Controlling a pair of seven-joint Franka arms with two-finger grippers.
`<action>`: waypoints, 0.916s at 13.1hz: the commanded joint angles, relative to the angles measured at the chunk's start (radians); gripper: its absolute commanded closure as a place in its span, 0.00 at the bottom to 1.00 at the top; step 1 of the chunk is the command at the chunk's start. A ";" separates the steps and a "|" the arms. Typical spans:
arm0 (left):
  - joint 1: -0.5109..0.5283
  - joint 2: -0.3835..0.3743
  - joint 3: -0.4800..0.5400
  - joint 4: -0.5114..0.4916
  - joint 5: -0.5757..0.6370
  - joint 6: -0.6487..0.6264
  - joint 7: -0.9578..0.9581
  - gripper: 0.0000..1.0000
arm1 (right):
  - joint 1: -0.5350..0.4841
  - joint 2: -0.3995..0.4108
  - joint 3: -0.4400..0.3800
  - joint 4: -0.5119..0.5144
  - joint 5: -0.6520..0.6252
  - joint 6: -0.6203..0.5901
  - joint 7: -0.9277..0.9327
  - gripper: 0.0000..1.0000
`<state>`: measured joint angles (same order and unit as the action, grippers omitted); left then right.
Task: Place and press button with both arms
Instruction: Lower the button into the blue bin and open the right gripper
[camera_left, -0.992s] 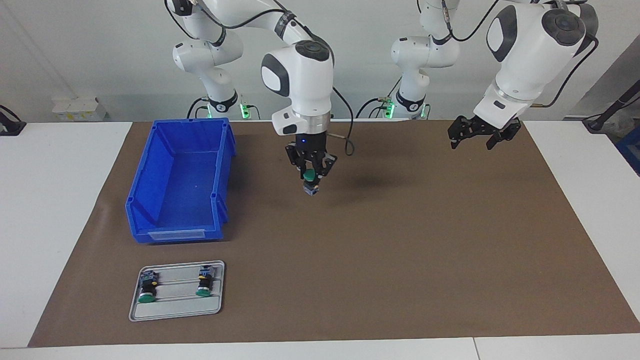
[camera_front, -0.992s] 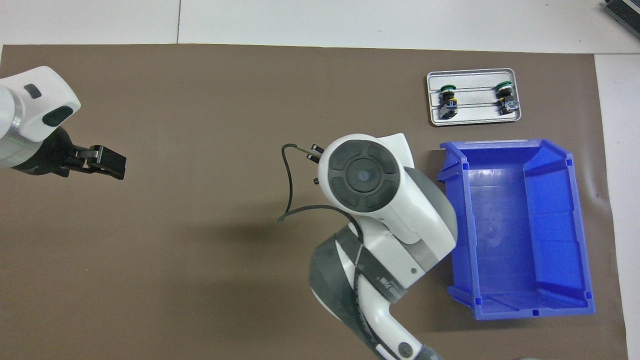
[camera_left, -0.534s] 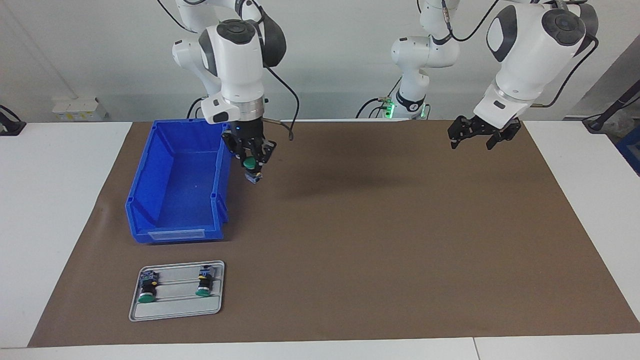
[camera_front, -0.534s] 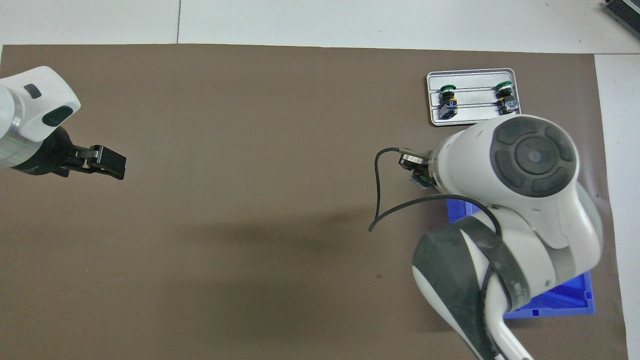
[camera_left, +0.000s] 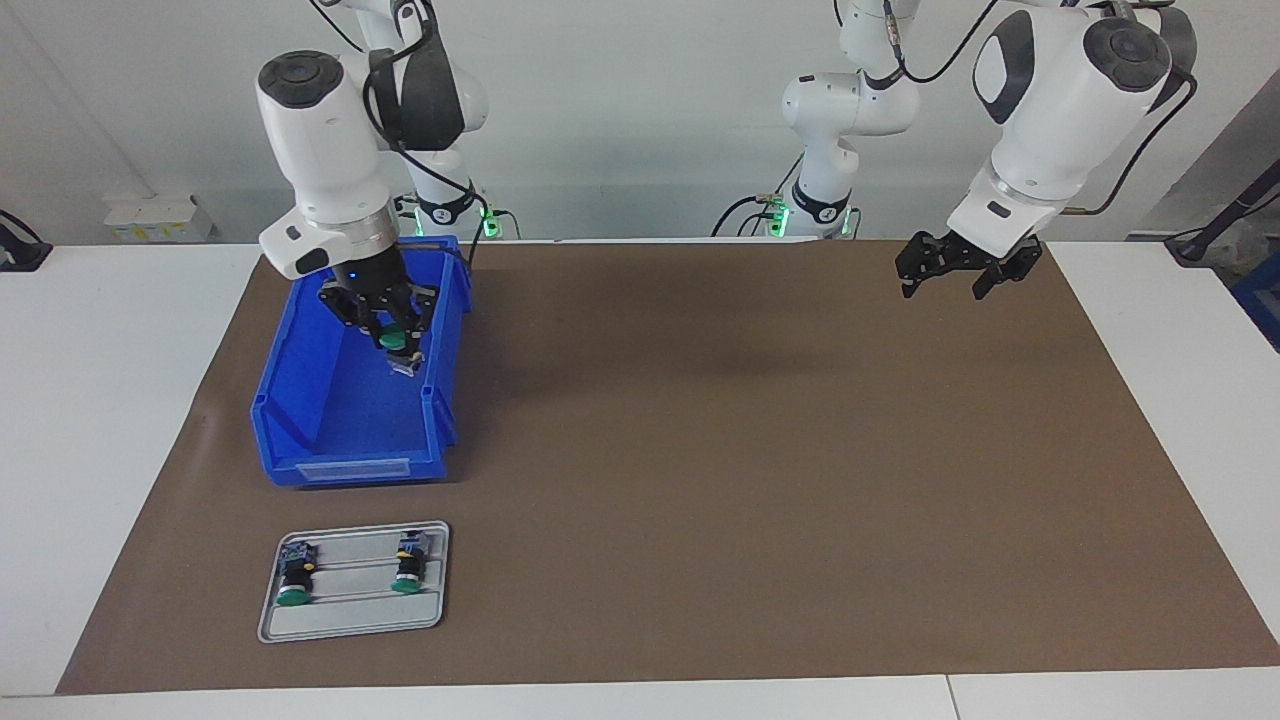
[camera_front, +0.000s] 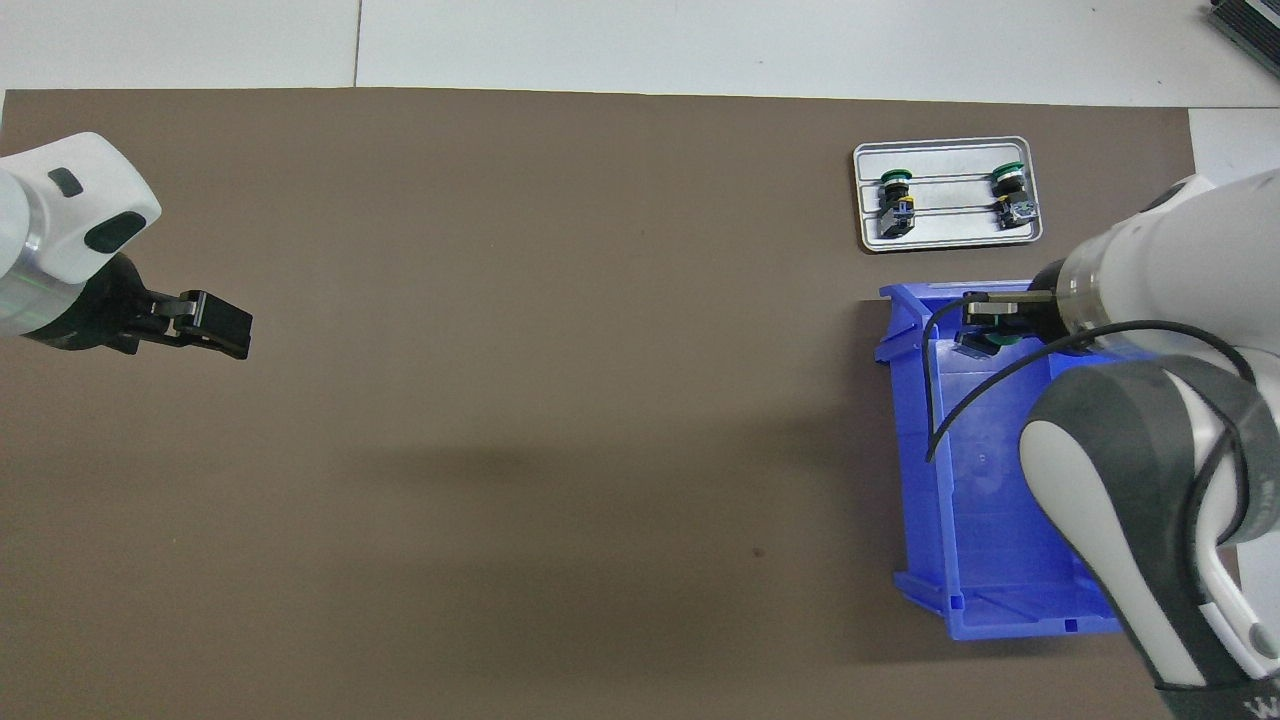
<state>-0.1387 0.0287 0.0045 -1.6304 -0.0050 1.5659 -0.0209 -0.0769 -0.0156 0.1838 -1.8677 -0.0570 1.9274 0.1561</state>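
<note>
Right gripper (camera_left: 398, 345): clamped on the button (camera_left: 401, 350), held above the blue bin (camera_left: 300, 420); release not yet made. Left gripper (camera_left: 950, 268): jaws apart, empty, waiting over the mat (camera_left: 750, 480). Tray (camera_left: 350, 620): two spare buttons (camera_left: 292, 577). Outstanding, by judgement: drop into bin; any pressing appears unfinished.

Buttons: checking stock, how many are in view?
3. Two lie on the tray: buttons and. One button is held by the right tool over the bin. None seem hidden.
</note>
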 joint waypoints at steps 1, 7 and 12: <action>0.005 -0.030 -0.003 -0.037 0.014 0.019 0.004 0.00 | -0.073 0.012 0.014 -0.048 0.034 0.056 -0.218 1.00; 0.005 -0.030 -0.003 -0.037 0.014 0.019 0.004 0.00 | -0.138 0.107 0.013 -0.134 0.068 0.234 -0.444 1.00; 0.005 -0.030 -0.003 -0.036 0.014 0.019 0.004 0.00 | -0.149 0.192 0.013 -0.142 0.077 0.337 -0.495 1.00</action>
<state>-0.1387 0.0287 0.0045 -1.6303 -0.0050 1.5659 -0.0209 -0.2034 0.1607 0.1841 -1.9990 -0.0139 2.2235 -0.2844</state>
